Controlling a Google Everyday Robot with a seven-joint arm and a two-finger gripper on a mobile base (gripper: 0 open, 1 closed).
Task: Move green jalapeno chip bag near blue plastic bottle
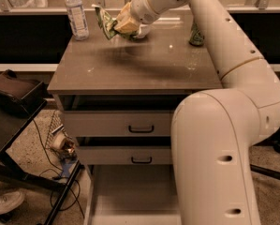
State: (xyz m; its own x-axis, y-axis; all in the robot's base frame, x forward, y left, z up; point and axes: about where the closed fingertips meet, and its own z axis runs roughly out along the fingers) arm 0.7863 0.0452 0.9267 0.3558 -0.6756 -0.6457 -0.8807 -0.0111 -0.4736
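- We see the green jalapeno chip bag [105,23] in the upper centre of the frame, a crumpled light-green foil packet with pale patches, tilted on edge rather than lying flat.
- The bag hangs above the table [130,67]; a soft shadow lies on the surface just below it, so we read it as lifted clear of the top.
- The blue plastic bottle [77,14] stands upright at the table's far left corner, clear with a white cap and a pale label. The bag is near it, to its right, with a gap between them.
- The gripper [122,26] sits at the bag's right side, its jaws clamped on the bag.
- The arm [233,55] fills the right half of the frame. It rises from a bulky lower segment at the lower right, bends at a large joint at the right edge, then reaches up and leftwards across the table's back edge to the wrist.
- A green can [196,34] stands at the table's far right, partly hidden behind the arm.
- Below the top, two drawers [125,123] face us, each with a dark handle.
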